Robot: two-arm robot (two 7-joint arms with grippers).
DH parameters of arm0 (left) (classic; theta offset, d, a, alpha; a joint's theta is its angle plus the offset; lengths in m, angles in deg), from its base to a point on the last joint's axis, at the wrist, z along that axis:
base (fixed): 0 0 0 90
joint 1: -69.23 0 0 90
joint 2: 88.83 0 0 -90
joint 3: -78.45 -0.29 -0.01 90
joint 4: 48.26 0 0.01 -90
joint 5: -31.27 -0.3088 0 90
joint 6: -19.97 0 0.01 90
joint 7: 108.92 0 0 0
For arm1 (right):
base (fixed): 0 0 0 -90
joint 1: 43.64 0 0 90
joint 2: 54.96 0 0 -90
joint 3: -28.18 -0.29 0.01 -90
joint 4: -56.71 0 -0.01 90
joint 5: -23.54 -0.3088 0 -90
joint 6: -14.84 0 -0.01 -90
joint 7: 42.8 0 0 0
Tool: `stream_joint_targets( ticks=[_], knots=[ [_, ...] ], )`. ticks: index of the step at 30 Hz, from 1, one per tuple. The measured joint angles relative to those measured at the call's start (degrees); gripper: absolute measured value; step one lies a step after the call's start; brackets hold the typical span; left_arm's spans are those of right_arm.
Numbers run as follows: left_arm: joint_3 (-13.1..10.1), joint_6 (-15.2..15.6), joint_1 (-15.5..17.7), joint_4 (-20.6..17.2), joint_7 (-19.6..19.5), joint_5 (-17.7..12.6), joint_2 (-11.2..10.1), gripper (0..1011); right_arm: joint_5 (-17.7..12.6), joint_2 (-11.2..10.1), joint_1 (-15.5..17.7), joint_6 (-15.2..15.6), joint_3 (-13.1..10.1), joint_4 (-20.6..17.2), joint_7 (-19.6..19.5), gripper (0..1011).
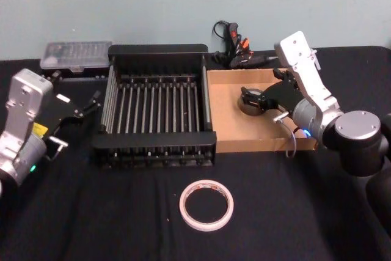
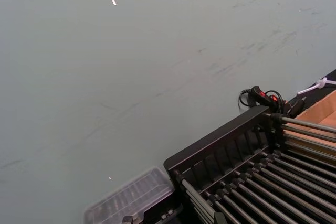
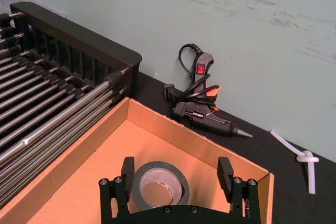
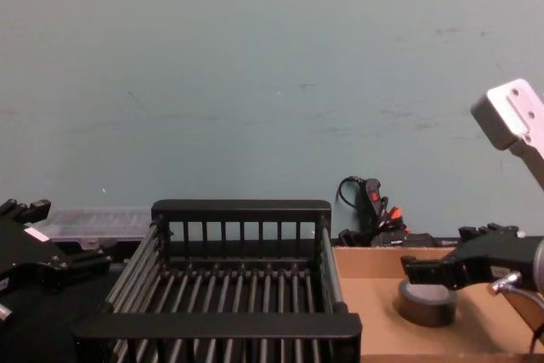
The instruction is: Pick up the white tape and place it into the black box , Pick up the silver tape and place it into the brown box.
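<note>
Your right gripper (image 3: 176,184) straddles the silver tape (image 3: 160,189) in the brown box (image 3: 89,182), fingers released. Lift straight up, or a finger may drag it out.

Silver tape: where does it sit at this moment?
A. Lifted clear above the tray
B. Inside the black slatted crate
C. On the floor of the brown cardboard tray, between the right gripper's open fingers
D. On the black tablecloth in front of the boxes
C. The silver tape lies flat on the floor of the brown box, with the right gripper open around it; the black box holds nothing.
</note>
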State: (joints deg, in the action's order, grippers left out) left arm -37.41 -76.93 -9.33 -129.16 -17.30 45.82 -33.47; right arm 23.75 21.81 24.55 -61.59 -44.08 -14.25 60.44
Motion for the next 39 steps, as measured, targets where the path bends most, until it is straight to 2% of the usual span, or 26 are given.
stream_joint_targets(
  ticks=[6,14,17,20,28,39],
  knots=[
    [0.00,0.00,0.00,0.00,0.00,0.00,0.00,1001,-0.56,-0.23,1.51,-0.03,-1.35,-2.33,1.31,1002],
    [0.00,0.00,0.00,0.00,0.00,0.00,0.00,1001,-2.37,-2.39,5.30,0.04,-2.80,-8.65,4.11,1002],
    [0.00,0.00,0.00,0.00,0.00,0.00,0.00,1001,-3.83,-4.06,7.85,-0.26,-3.57,-12.50,5.67,1002],
    [0.00,0.00,0.00,0.00,0.00,0.00,0.00,1001,-4.91,-5.16,9.51,-0.55,-4.02,-14.77,6.66,1002],
    [0.00,0.00,0.00,0.00,0.00,0.00,0.00,1001,-8.64,-10.08,17.32,-2.91,-4.90,-23.39,10.10,1002],
    [0.00,0.00,0.00,0.00,0.00,0.00,0.00,1001,-10.42,-14.56,23.62,-5.07,-3.66,-28.05,12.64,1002]
  ],
)
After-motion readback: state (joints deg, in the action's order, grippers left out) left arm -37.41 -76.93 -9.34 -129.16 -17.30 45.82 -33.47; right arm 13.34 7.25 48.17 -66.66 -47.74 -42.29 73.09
